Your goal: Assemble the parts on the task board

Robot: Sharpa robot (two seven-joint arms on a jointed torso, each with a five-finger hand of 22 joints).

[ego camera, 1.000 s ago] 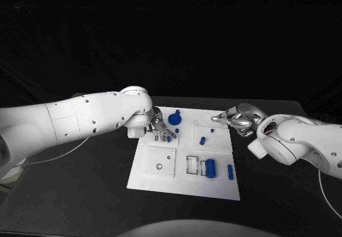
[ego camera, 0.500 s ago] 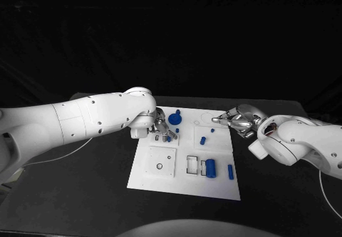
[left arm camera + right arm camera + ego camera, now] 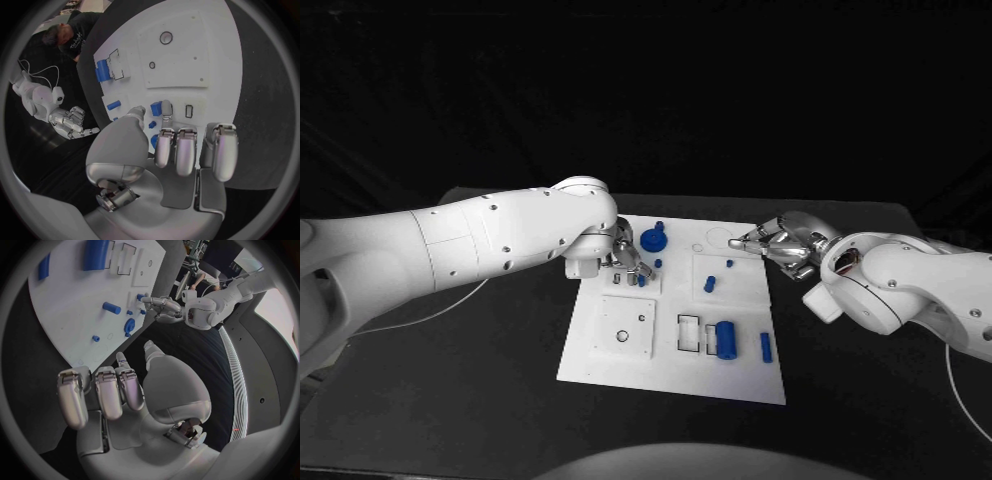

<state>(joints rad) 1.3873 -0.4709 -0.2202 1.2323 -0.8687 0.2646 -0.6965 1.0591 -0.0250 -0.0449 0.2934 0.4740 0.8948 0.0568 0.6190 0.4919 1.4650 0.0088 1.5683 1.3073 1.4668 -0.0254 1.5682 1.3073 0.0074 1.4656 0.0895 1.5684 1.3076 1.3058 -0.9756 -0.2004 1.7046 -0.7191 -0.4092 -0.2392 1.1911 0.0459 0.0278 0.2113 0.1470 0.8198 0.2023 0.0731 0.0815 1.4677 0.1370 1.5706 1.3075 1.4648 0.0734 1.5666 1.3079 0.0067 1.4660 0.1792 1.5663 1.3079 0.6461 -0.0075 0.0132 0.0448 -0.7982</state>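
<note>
Reaching for small blue part [image 3: 156,108] with left hand [image 3: 164,150] fingers [image 3: 166,111].

text: none legible | task board [image 3: 672,352]: white faces carry no lettering or numbers that can be read | parts [image 3: 726,340]: plain blue, unmarked | left hand [image 3: 626,258] and right hand [image 3: 770,243]: no brand or label legible | table [image 3: 473,400]: black, unmarked
</note>
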